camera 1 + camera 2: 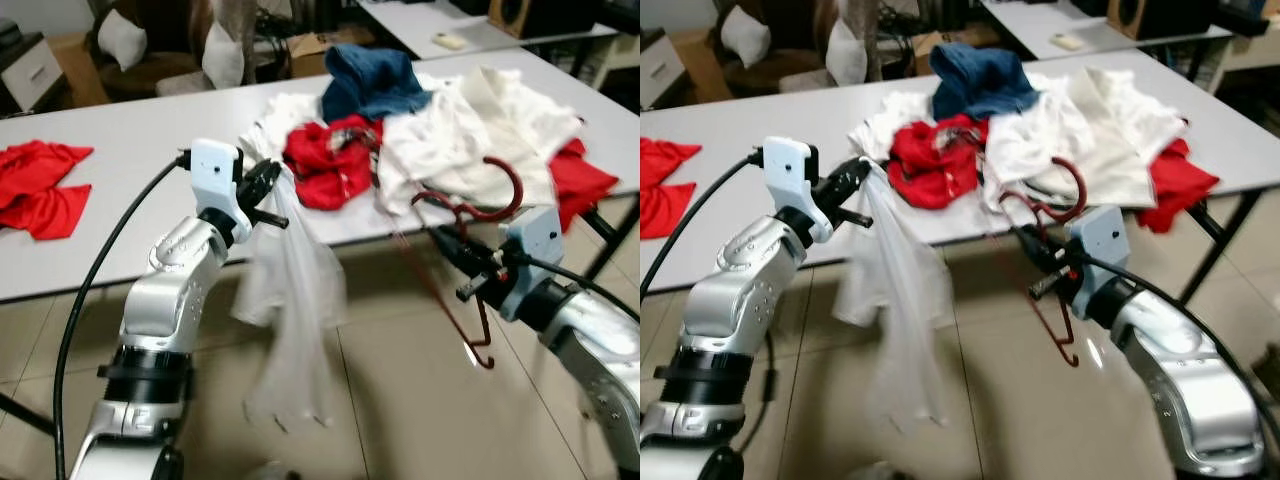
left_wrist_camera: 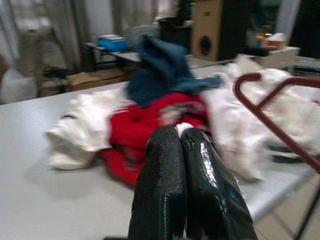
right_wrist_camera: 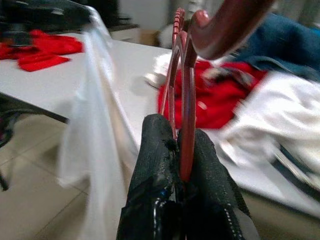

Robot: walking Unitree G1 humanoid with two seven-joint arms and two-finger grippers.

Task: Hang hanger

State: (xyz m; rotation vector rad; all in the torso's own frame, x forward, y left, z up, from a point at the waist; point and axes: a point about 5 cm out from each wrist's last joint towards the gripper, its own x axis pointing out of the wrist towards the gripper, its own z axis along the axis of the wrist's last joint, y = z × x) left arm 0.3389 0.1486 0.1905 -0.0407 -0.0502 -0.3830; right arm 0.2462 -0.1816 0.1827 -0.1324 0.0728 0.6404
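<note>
Left eye view: right tool (image 1: 470, 262) clamped on red hanger (image 1: 470, 215), left tool (image 1: 268, 195) pinching sheer white garment (image 1: 295, 290) beside table (image 1: 130, 150); hanging judged not yet done.

clothes pile (image 1: 430, 130) on table (image 1: 130, 150) (garment (image 1: 40, 185) far left).

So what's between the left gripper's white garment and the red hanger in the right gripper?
In the left eye view, only bare floor and table edge separate the white garment from the red hanger.
</note>
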